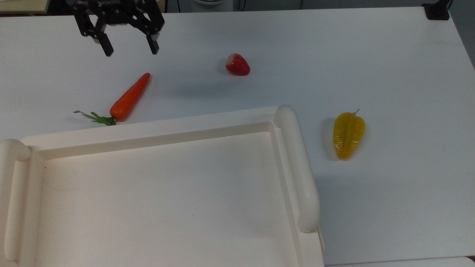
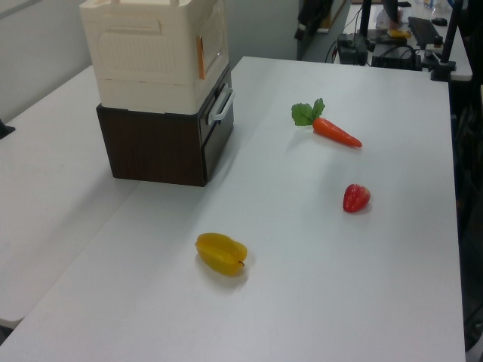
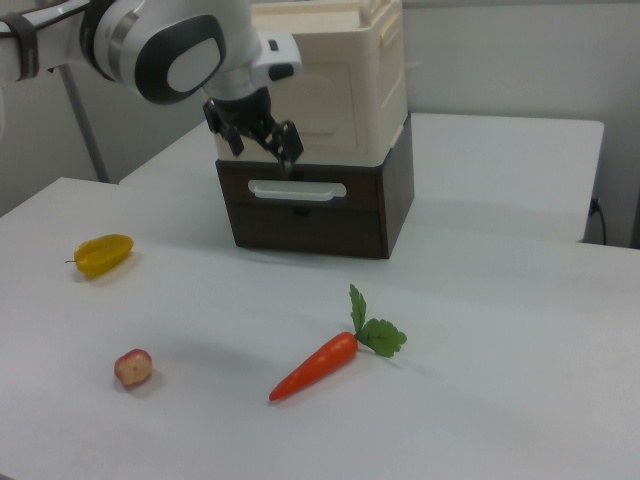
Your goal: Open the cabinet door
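Arm casing: at the upper left of the right view we see the glossy white, rounded Franka arm (image 3: 150, 35), built of thick tubular segments.
Joint cap: we make out a large dark grey disc with a pale grey oval centre on the nearest joint.
Band: we note a thin black ring around the arm at the far upper left of the right view.
Wrist: we see a small white flange block with a dark slot, right of the joint.
Hand: at the upper left of the top view we see the matte black two-finger gripper (image 1: 129, 46), an angular linkage body with faint white lettering.
Fingers: we see two narrow black fingers (image 1: 107, 48), with a pale patch on one.
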Motion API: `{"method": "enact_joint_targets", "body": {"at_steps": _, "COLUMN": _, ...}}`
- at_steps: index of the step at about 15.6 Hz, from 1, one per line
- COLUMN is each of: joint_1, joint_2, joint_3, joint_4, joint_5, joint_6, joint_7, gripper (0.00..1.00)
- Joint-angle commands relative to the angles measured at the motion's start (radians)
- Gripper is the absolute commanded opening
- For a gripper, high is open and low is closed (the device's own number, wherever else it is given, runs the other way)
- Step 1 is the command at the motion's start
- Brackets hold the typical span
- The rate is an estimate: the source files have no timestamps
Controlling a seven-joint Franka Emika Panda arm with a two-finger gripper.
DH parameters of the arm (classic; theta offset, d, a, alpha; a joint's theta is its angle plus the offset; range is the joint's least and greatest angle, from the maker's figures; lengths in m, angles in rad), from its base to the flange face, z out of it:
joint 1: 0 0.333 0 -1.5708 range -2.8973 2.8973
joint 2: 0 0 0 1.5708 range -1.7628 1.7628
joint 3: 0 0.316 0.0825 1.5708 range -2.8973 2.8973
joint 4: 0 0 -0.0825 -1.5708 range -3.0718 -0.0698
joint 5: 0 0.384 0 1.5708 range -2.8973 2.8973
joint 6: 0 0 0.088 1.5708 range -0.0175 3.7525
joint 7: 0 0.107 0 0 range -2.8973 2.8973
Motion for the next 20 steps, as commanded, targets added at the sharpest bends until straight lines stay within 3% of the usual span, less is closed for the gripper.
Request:
{"method": "enact_joint_targets", "body": {"at_steps": 1, "joint_1": 0.086, "joint_2": 0.044, "joint_3": -0.002, "joint_4": -0.002, "joint_5": 0.018, "joint_6": 0.183, "joint_7": -0.012, "gripper": 1.0}}
{"method": "enact_joint_targets", "body": {"at_steps": 7, "joint_1": 0.181, "joint_2": 0.147, "joint_3": 0.003, "joint_4": 0.105, "joint_5": 0.009, "joint_6": 0.276, "joint_7": 0.047, "gripper": 1.0}}
{"method": "enact_joint_targets", "body": {"at_steps": 13, "joint_1": 0.246, "joint_2": 0.21, "joint_3": 0.003, "joint_4": 0.123, "joint_5": -0.005, "joint_6": 0.474, "joint_7": 0.086, "gripper": 0.98}}
{"method": "enact_joint_targets", "body": {"at_steps": 14, "joint_1": 0.255, "joint_2": 0.211, "joint_3": 0.003, "joint_4": 0.123, "joint_5": -0.01, "joint_6": 0.486, "joint_7": 0.086, "gripper": 0.87}}
{"method": "enact_joint_targets", "body": {"at_steps": 15, "joint_1": 0.265, "joint_2": 0.211, "joint_3": 0.001, "joint_4": 0.123, "joint_5": -0.014, "joint_6": 0.497, "joint_7": 0.087, "gripper": 0.62}}
{"method": "enact_joint_targets", "body": {"at_steps": 16, "joint_1": 0.269, "joint_2": 0.213, "joint_3": 0.003, "joint_4": 0.123, "joint_5": -0.014, "joint_6": 0.515, "joint_7": 0.087, "gripper": 0.52}}
{"method": "enact_joint_targets", "body": {"at_steps": 20, "joint_1": 0.287, "joint_2": 0.245, "joint_3": 0.001, "joint_4": 0.152, "joint_5": -0.02, "joint_6": 0.537, "joint_7": 0.098, "gripper": 0.52}}
